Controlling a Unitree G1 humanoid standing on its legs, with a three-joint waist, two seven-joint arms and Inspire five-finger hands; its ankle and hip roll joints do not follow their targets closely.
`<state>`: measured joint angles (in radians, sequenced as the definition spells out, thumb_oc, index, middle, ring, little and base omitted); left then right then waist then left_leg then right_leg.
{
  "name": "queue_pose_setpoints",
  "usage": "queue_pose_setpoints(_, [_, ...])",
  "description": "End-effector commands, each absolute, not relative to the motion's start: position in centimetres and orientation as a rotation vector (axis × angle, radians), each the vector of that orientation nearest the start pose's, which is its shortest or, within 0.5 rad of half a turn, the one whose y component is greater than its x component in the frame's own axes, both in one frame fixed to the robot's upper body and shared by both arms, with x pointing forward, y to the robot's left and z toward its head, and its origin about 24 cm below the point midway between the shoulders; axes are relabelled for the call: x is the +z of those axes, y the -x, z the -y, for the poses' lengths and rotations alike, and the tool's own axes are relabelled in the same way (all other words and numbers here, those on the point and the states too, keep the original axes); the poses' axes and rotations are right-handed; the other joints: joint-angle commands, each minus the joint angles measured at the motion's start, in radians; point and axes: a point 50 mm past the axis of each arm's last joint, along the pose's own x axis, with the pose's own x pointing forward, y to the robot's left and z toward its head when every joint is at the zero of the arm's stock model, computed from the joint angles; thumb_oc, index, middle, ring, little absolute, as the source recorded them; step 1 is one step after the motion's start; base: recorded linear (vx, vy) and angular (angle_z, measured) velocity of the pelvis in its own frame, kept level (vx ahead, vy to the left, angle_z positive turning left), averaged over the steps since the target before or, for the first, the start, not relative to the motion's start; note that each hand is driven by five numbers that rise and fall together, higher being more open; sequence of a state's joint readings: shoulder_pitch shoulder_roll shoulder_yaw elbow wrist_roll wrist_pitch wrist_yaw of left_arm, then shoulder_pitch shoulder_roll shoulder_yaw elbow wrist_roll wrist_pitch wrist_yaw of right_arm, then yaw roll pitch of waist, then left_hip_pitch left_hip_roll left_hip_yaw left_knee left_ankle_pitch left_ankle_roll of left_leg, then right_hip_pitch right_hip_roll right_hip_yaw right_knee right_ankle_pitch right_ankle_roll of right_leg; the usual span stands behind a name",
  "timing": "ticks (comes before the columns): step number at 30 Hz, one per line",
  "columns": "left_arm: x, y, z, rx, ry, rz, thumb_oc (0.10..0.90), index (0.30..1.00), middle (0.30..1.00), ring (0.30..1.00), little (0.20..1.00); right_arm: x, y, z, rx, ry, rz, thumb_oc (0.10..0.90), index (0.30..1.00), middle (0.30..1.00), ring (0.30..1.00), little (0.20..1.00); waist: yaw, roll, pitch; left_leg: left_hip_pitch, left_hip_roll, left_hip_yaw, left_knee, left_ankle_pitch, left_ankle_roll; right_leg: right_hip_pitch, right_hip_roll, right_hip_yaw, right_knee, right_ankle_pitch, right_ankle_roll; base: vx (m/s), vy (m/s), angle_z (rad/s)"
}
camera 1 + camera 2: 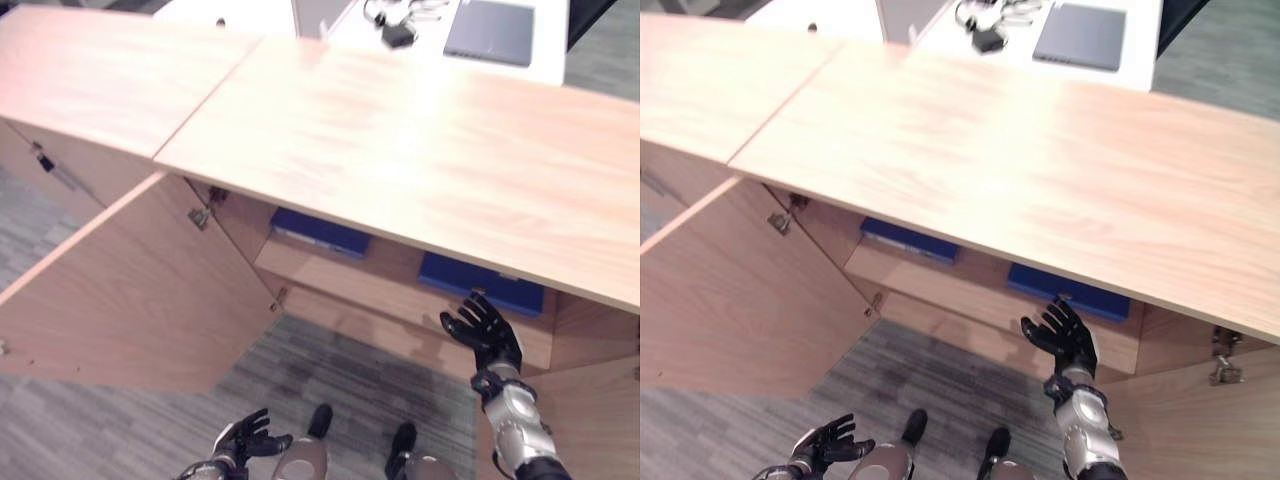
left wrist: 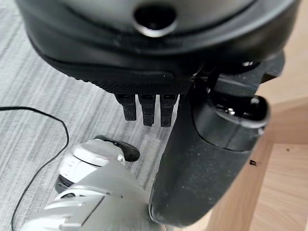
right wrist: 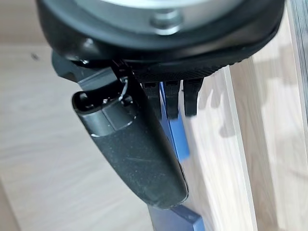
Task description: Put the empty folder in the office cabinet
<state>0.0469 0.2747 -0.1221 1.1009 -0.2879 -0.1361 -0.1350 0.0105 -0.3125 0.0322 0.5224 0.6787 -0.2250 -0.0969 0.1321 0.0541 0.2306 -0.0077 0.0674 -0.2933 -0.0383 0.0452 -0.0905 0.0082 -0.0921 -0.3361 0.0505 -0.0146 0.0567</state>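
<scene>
Folder: you are seeing the blue folder (image 1: 482, 283) lying flat on the cabinet shelf (image 1: 350, 285).
Right hand (image 1: 487, 328): hovering just before it, fingers spread, holding nothing.
Left hand (image 1: 245, 437): hanging low, relaxed.
Second folder (image 1: 320, 233): lying further left.

Both blue folders (image 1: 483, 281) (image 1: 320, 231) sit mostly hidden under the cabinet top (image 1: 400, 150), only front edges showing. Left door (image 1: 130, 290) cut off at the frame's left edge, right door (image 1: 1200, 420) cut off at the bottom right. Small dark items (image 1: 398, 30) on the white surface (image 1: 540, 68) too small to identify.
</scene>
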Motion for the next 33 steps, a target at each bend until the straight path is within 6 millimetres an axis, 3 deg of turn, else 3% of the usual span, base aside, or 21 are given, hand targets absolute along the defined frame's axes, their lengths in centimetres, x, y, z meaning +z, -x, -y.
queue_pose_setpoints(1, [-15.3, -8.0, -24.8, 0.095, -0.044, -1.073, 0.800, 0.900, 0.900, 0.900, 0.900, -1.1, -23.0, 25.9, -0.279, -0.243, -0.113, 0.800, 0.900, 0.900, 0.900, 0.900, 0.006, -0.024, -0.123, -0.051, 0.023, 0.064, -0.032, 0.038, -0.046, 0.060, -0.005, 0.052, 0.008, -0.125, 0.036, 0.04, -0.030, -0.03])
queue_pose_setpoints(4, [-15.3, -8.1, -24.8, 0.119, -0.030, -1.074, 0.800, 0.900, 0.900, 0.900, 0.900, -1.1, -23.6, 26.0, -0.294, -0.253, -0.113, 0.800, 0.900, 0.900, 0.900, 0.900, 0.011, -0.022, -0.127, -0.072, 0.024, 0.072, -0.041, 0.069, -0.067, 0.074, -0.010, 0.039, -0.062, -0.085, 0.042, -0.05, 0.016, 0.02])
queue_pose_setpoints(6, [-15.6, -7.3, -24.8, 0.151, -0.016, -1.096, 0.800, 0.900, 0.900, 0.900, 0.900, -1.5, -24.0, 25.5, -0.285, -0.252, -0.138, 0.800, 0.900, 0.900, 0.900, 0.900, 0.020, -0.025, -0.136, -0.072, 0.017, 0.080, -0.043, 0.060, -0.063, 0.088, -0.016, 0.044, -0.100, -0.058, 0.054, -0.04, 0.053, 0.07])
queue_pose_setpoints(7, [-15.6, -7.1, -24.8, 0.167, -0.009, -1.102, 0.800, 0.900, 0.900, 0.900, 0.900, -1.5, -24.3, 25.5, -0.280, -0.243, -0.143, 0.800, 0.900, 0.900, 0.900, 0.900, 0.018, -0.029, -0.130, -0.072, 0.021, 0.102, -0.033, 0.058, -0.063, 0.090, -0.027, 0.045, -0.106, -0.048, 0.058, -0.07, 0.092, 0.05])
queue_pose_setpoints(8, [-15.7, -7.3, -24.8, 0.183, -0.002, -1.101, 0.800, 0.900, 0.900, 0.900, 0.900, -1.5, -24.7, 25.3, -0.282, -0.244, -0.146, 0.800, 0.900, 0.900, 0.900, 0.900, 0.013, -0.037, -0.120, -0.070, 0.040, 0.171, -0.016, 0.054, -0.065, 0.094, -0.046, 0.031, -0.106, -0.043, 0.061, -0.08, 0.088, 0.00])
queue_pose_setpoints(9, [-15.7, -7.3, -24.8, 0.183, -0.001, -1.099, 0.800, 0.900, 0.900, 0.900, 0.900, -1.4, -24.7, 25.3, -0.282, -0.244, -0.144, 0.800, 0.900, 0.900, 0.900, 0.900, 0.013, -0.037, -0.121, -0.076, 0.038, 0.171, -0.014, 0.057, -0.063, 0.089, -0.047, 0.030, -0.107, -0.038, 0.062, -0.17, 0.160, 0.16])
queue_pose_setpoints(10, [-15.8, -7.5, -24.4, 0.183, 0.003, -1.100, 0.800, 0.900, 0.900, 0.900, 0.900, -1.6, -25.2, 24.5, -0.270, -0.251, -0.161, 0.800, 0.900, 0.900, 0.900, 0.900, -0.008, -0.054, -0.115, -0.093, 0.090, 0.367, 0.049, 0.049, -0.038, 0.070, -0.071, -0.001, -0.098, -0.026, 0.066, -0.18, 0.147, 0.38])
queue_pose_setpoints(11, [-15.8, -7.3, -24.5, 0.191, -0.006, -1.113, 0.800, 0.900, 0.900, 0.900, 0.900, -1.9, -25.3, 23.9, -0.248, -0.238, -0.180, 0.800, 0.900, 0.900, 0.900, 0.900, -0.019, -0.059, -0.113, -0.076, 0.131, 0.472, 0.075, 0.040, -0.039, 0.071, -0.077, -0.025, -0.088, -0.028, 0.063, -0.20, 0.166, 0.54])
queue_pose_setpoints(12, [-15.8, -7.2, -24.5, 0.189, -0.013, -1.119, 0.800, 0.900, 0.900, 0.900, 0.900, -2.1, -25.2, 23.6, -0.232, -0.229, -0.192, 0.800, 0.900, 0.900, 0.900, 0.900, -0.024, -0.062, -0.117, -0.068, 0.148, 0.518, 0.086, 0.038, -0.037, 0.066, -0.079, -0.038, -0.082, -0.025, 0.061, -0.08, 0.066, 0.66])
queue_pose_setpoints(13, [-15.8, -7.2, -24.6, 0.190, -0.013, -1.120, 0.800, 0.900, 0.900, 0.900, 0.900, -2.1, -25.2, 23.6, -0.231, -0.229, -0.193, 0.800, 0.900, 0.900, 0.900, 0.900, -0.023, -0.062, -0.118, -0.069, 0.149, 0.520, 0.087, 0.036, -0.037, 0.065, -0.079, -0.036, -0.081, -0.025, 0.060, -0.01, 0.081, 0.75])
queue_pose_setpoints(14, [-15.8, -6.9, -24.9, 0.190, -0.041, -1.129, 0.800, 0.900, 0.900, 0.900, 0.900, -2.8, -24.6, 23.0, -0.197, -0.202, -0.233, 0.800, 0.900, 0.900, 0.900, 0.900, -0.025, -0.068, -0.122, -0.048, 0.174, 0.566, 0.128, 0.013, -0.041, 0.083, -0.086, -0.073, -0.063, -0.035, 0.056, 0.01, 0.051, 0.78])
queue_pose_setpoints(17, [-15.6, -7.4, -25.1, 0.199, -0.066, -1.110, 0.800, 0.900, 0.900, 0.900, 0.900, -3.4, -24.1, 22.5, -0.171, -0.170, -0.264, 0.800, 0.900, 0.900, 0.900, 0.900, -0.024, -0.077, -0.126, -0.047, 0.177, 0.566, 0.167, -0.013, -0.043, 0.097, -0.103, -0.116, -0.041, -0.042, 0.055, 0.04, 0.121, 0.74])
queue_pose_setpoints(19, [-15.5, -8.4, -24.6, 0.199, -0.059, -1.078, 0.800, 0.900, 0.900, 0.900, 0.900, -4.3, -23.3, 22.6, -0.195, -0.161, -0.307, 0.800, 0.900, 0.900, 0.900, 0.900, -0.015, -0.073, -0.133, -0.036, 0.139, 0.546, 0.131, -0.040, -0.018, 0.104, -0.127, -0.162, 0.001, -0.047, 0.058, 0.06, 0.190, 0.93])
queue_pose_setpoints(21, [-15.4, -8.6, -24.7, 0.202, -0.060, -1.071, 0.800, 0.900, 0.900, 0.900, 0.900, -4.6, -23.3, 22.4, -0.203, -0.165, -0.319, 0.800, 0.900, 0.900, 0.900, 0.900, -0.010, -0.077, -0.135, -0.037, 0.120, 0.532, 0.125, -0.048, -0.007, 0.106, -0.139, -0.167, 0.019, -0.050, 0.062, 0.06, 0.164, 0.83])
queue_pose_setpoints(23, [-14.8, -10.3, -25.1, 0.207, -0.056, -1.009, 0.800, 0.900, 0.900, 0.900, 0.900, -5.7, -23.2, 22.1, -0.247, -0.192, -0.369, 0.800, 0.900, 0.900, 0.900, 0.900, 0.013, -0.085, -0.131, -0.047, 0.077, 0.508, 0.114, -0.064, 0.027, 0.083, -0.191, -0.185, 0.103, -0.043, 0.091, 0.05, 0.264, 0.74])
queue_pose_setpoints(25, [-14.5, -10.8, -25.2, 0.198, -0.063, -0.984, 0.800, 0.900, 0.900, 0.900, 0.900, -5.7, -23.3, 21.8, -0.247, -0.196, -0.367, 0.800, 0.900, 0.900, 0.900, 0.900, 0.019, -0.086, -0.132, -0.045, 0.063, 0.505, 0.106, -0.072, 0.040, 0.071, -0.212, -0.186, 0.139, -0.039, 0.102, 0.03, 0.190, 0.48])
queue_pose_setpoints(28, [-13.5, -12.4, -25.4, 0.152, -0.117, -0.898, 0.800, 0.900, 0.900, 0.900, 0.900, -6.2, -23.4, 21.0, -0.242, -0.215, -0.395, 0.800, 0.900, 0.900, 0.900, 0.900, 0.035, -0.090, -0.114, -0.006, -0.004, 0.492, 0.075, -0.101, 0.095, 0.022, -0.306, -0.164, 0.317, 0.065, 0.163, 0.10, 0.229, 0.33])
queue_pose_setpoints(29, [-12.9, -13.3, -25.6, 0.153, -0.126, -0.847, 0.800, 0.900, 0.900, 0.900, 0.900, -6.4, -23.2, 21.0, -0.255, -0.229, -0.398, 0.800, 0.900, 0.900, 0.900, 0.900, 0.033, -0.088, -0.096, -0.005, -0.014, 0.469, 0.076, -0.100, 0.102, -0.002, -0.309, -0.126, 0.367, 0.123, 0.187, 0.05, 0.109, 0.62])
queue_pose_setpoints(31, [-12.0, -14.7, -25.6, 0.156, -0.129, -0.781, 0.800, 0.900, 0.900, 0.900, 0.900, -6.5, -22.8, 20.9, -0.275, -0.259, -0.393, 0.800, 0.900, 0.900, 0.900, 0.900, 0.018, -0.079, -0.090, 0.003, -0.018, 0.403, 0.054, -0.086, 0.106, -0.048, -0.244, 0.003, 0.388, 0.101, 0.186, 0.04, 0.059, 0.58])
queue_pose_setpoints(32, [-11.4, -15.7, -25.4, 0.152, -0.118, -0.731, 0.800, 0.900, 0.900, 0.900, 0.900, -6.6, -22.5, 21.1, -0.289, -0.279, -0.391, 0.800, 0.900, 0.900, 0.900, 0.900, 0.003, -0.073, -0.089, 0.011, -0.022, 0.364, 0.039, -0.078, 0.106, -0.064, -0.186, 0.084, 0.372, 0.054, 0.173, 0.11, 0.037, 0.96])
queue_pose_setpoints(33, [-10.4, -17.3, -25.2, 0.145, -0.111, -0.655, 0.800, 0.900, 0.900, 0.900, 0.900, -6.7, -22.0, 21.5, -0.319, -0.303, -0.384, 0.800, 0.900, 0.900, 0.900, 0.900, -0.021, -0.070, -0.079, 0.021, -0.040, 0.282, 0.011, -0.060, 0.102, -0.086, -0.079, 0.191, 0.313, -0.055, 0.153, 0.13, -0.001, 1.33])
